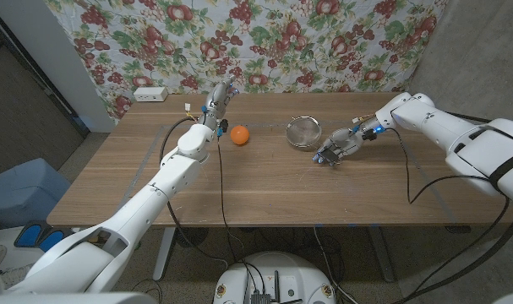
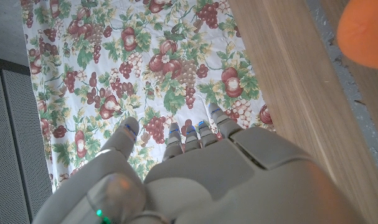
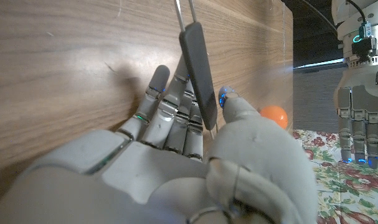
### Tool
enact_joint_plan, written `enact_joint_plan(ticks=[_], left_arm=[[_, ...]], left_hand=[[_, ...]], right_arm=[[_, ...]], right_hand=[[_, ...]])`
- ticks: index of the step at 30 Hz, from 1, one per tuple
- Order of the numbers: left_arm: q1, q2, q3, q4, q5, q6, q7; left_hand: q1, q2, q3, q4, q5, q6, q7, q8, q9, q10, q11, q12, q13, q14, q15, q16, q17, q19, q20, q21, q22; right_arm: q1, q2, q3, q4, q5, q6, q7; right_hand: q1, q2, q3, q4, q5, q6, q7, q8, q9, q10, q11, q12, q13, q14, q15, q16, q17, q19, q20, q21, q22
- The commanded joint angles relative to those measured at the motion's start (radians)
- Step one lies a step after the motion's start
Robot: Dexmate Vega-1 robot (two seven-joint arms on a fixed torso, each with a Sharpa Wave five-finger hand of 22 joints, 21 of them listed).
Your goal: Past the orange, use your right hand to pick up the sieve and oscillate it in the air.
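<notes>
Here the right hand (image 1: 334,152) is down at the table (image 1: 112,169), its fingers (image 3: 170,115) and thumb closed around the dark handle (image 3: 198,68) of the sieve (image 1: 303,133), which the right wrist view shows lying between thumb and fingers. The bowl of the sieve sits on the wood just to the right of the orange (image 1: 239,135), with the handle pointing toward the right arm, which is probably why the hand comes in low and from that side. Whether the grip is still firm I cannot tell; the sieve looks to be resting on the table, so the lift seems already done. The left hand (image 1: 220,100) is raised just behind the orange, near the flowered cloth (image 1: 281,38), holding nothing, its fingers (image 2: 189,134) straight and close together; it appears parked out of the way so the right arm has room. A white box (image 1: 150,94) sits at the far left edge of the table. The next move likely calls for opening the hand to let go of the thin handle, leaving the sieve on the table.
</notes>
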Motion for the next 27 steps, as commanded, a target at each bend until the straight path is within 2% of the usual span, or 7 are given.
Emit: enact_joint_plan(ticks=[1, 5, 9, 14, 16, 20, 27], left_arm=[[0.001, 0.002, 0.0, -0.005, 0.001, 0.003, 0.002], [0.0, 0.002, -0.001, -0.004, -0.001, 0.003, 0.0], [-0.002, 0.003, 0.001, -0.002, 0.0, 0.001, -0.004], [-0.003, 0.004, 0.001, -0.003, 0.001, 0.001, -0.007], [-0.003, 0.005, 0.001, -0.003, 0.0, 0.0, -0.009], [-0.002, 0.006, 0.001, -0.007, 0.002, 0.001, -0.007], [0.005, 0.011, -0.002, -0.017, 0.0, 0.003, -0.007]], left_hand=[[-0.007, 0.021, 0.01, -0.001, 0.004, 0.006, 0.006, 0.006, 0.003, -0.001, 0.004, 0.007, 0.002, -0.004, 0.003, 0.005, 0.0, 0.006, 0.001, 0.008, 0.001], [-0.007, 0.021, 0.012, -0.002, 0.004, 0.007, 0.005, 0.006, 0.003, 0.0, 0.005, 0.007, 0.002, -0.003, 0.003, 0.005, 0.0, 0.007, 0.002, 0.008, 0.001], [-0.007, 0.021, 0.013, -0.003, 0.004, 0.008, 0.005, 0.006, 0.003, 0.0, 0.006, 0.007, 0.002, -0.003, 0.003, 0.005, -0.001, 0.007, 0.002, 0.008, 0.001], [-0.008, 0.021, 0.015, -0.005, 0.004, 0.008, 0.005, 0.006, 0.003, 0.001, 0.007, 0.007, 0.002, -0.002, 0.003, 0.005, -0.001, 0.008, 0.0, 0.008, 0.0], [-0.008, 0.021, 0.016, -0.005, 0.004, 0.008, 0.005, 0.006, 0.003, 0.001, 0.007, 0.007, 0.002, -0.002, 0.004, 0.005, -0.001, 0.009, 0.001, 0.009, 0.0], [-0.008, 0.021, 0.017, -0.006, 0.004, 0.008, 0.004, 0.006, 0.003, 0.001, 0.006, 0.008, 0.002, -0.002, 0.003, 0.005, -0.001, 0.009, 0.0, 0.009, 0.0], [-0.008, 0.021, 0.019, -0.008, 0.004, 0.008, 0.004, 0.006, 0.003, 0.001, 0.006, 0.008, 0.002, -0.001, 0.003, 0.005, -0.002, 0.01, 0.0, 0.009, 0.0]], right_arm=[[0.017, 0.02, -0.006, 0.052, -0.021, 0.029, 0.027], [0.016, 0.017, -0.003, 0.047, -0.021, 0.023, 0.034], [0.0, -0.005, 0.009, 0.001, -0.013, 0.007, 0.027], [-0.035, -0.053, 0.032, -0.099, 0.008, -0.037, -0.005], [-0.056, -0.076, 0.048, -0.146, 0.023, -0.056, -0.028], [-0.121, -0.131, 0.104, -0.266, 0.078, -0.095, -0.109], [-0.3, -0.192, 0.283, -0.429, 0.262, -0.057, -0.316]], right_hand=[[-0.045, -0.027, -0.037, 0.007, 0.002, -0.019, 0.004, 0.002, -0.006, -0.027, 0.009, -0.001, -0.007, -0.044, -0.033, -0.011, -0.002, -0.012, -0.038, -0.02, 0.003], [-0.107, -0.067, -0.098, 0.023, 0.013, -0.049, 0.015, 0.004, -0.021, -0.069, 0.027, 0.001, -0.023, -0.096, -0.009, -0.017, -0.007, -0.019, -0.005, -0.053, 0.004], [-0.182, -0.11, -0.16, 0.048, 0.028, -0.083, 0.026, 0.004, -0.036, -0.117, 0.04, 0.001, -0.038, -0.157, 0.048, -0.029, -0.01, -0.013, 0.06, -0.08, 0.008], [-0.213, -0.118, -0.188, 0.059, 0.041, -0.107, 0.028, 0.005, -0.048, -0.169, 0.05, -0.001, -0.043, -0.233, 0.086, -0.047, -0.007, -0.009, 0.095, -0.097, 0.01], [-0.214, -0.118, -0.204, 0.056, 0.05, -0.142, 0.031, 0.001, -0.057, -0.235, 0.058, -0.005, -0.045, -0.304, 0.105, -0.066, -0.007, -0.012, 0.118, -0.112, 0.012], [-0.213, -0.116, -0.225, 0.05, 0.06, -0.2, 0.04, -0.002, -0.071, -0.33, 0.067, -0.004, -0.043, -0.399, 0.137, -0.086, -0.006, -0.029, 0.125, -0.137, 0.015], [-0.197, -0.106, -0.257, 0.033, 0.068, -0.288, 0.022, 0.003, -0.095, -0.473, 0.056, -0.001, -0.043, -0.568, 0.164, -0.125, -0.007, -0.135, 0.112, -0.209, 0.015]])
